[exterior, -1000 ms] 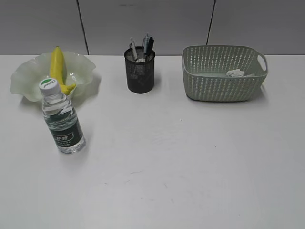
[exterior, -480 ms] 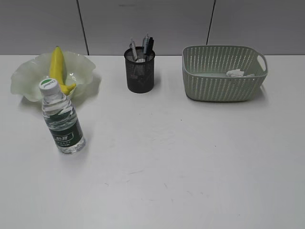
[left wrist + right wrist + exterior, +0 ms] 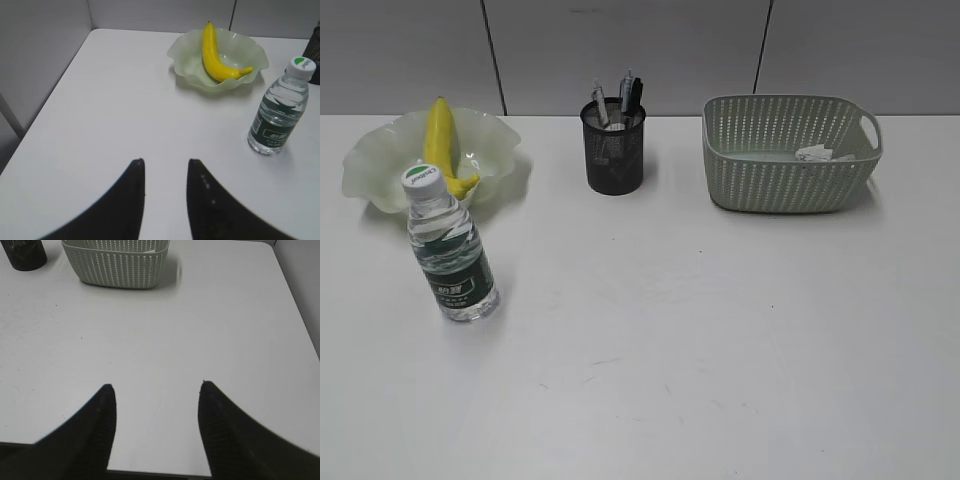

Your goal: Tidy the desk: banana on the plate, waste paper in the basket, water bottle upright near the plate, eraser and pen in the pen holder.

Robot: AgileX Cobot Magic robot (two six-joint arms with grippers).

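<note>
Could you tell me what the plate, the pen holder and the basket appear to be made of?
The plate looks like pale green translucent plastic or glass; its ruffled rim lets light through. The pen holder appears to be black metal mesh, with a fine see-through grid. The basket looks like matte sage-green moulded plastic, with regular perforations imitating weave.
</note>
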